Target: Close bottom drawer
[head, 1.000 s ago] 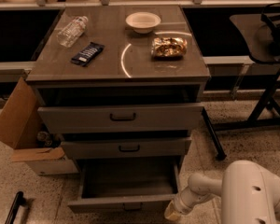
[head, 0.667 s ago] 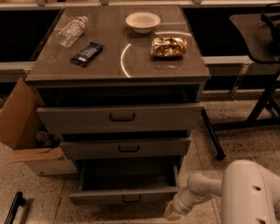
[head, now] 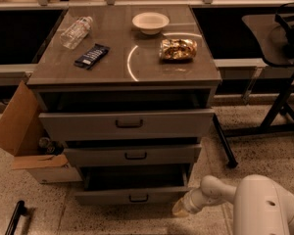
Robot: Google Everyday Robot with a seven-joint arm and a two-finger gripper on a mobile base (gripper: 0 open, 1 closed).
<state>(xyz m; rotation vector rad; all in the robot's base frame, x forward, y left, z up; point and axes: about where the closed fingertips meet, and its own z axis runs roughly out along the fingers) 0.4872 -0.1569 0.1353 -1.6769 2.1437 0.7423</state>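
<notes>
The grey cabinet has three drawers, all partly pulled out. The bottom drawer (head: 132, 195) is the lowest one, with a low grey front panel and a small dark handle (head: 138, 198). It stands out only a short way, with a strip of its dark tray showing behind the panel. My gripper (head: 180, 209) is at the end of the white arm, low near the floor, at the right end of the bottom drawer's front panel, close to it or touching it.
The middle drawer (head: 132, 154) and top drawer (head: 127, 124) stick out above. On the cabinet top lie a water bottle (head: 76, 32), dark snack bar (head: 91, 56), white bowl (head: 150, 22) and chip bag (head: 178, 49). An open cardboard box (head: 24, 141) stands left; a black stand's legs (head: 274, 116) right.
The bottom drawer has slid inward toward the cabinet, showing much less of its tray. My gripper has followed its front panel inward.
</notes>
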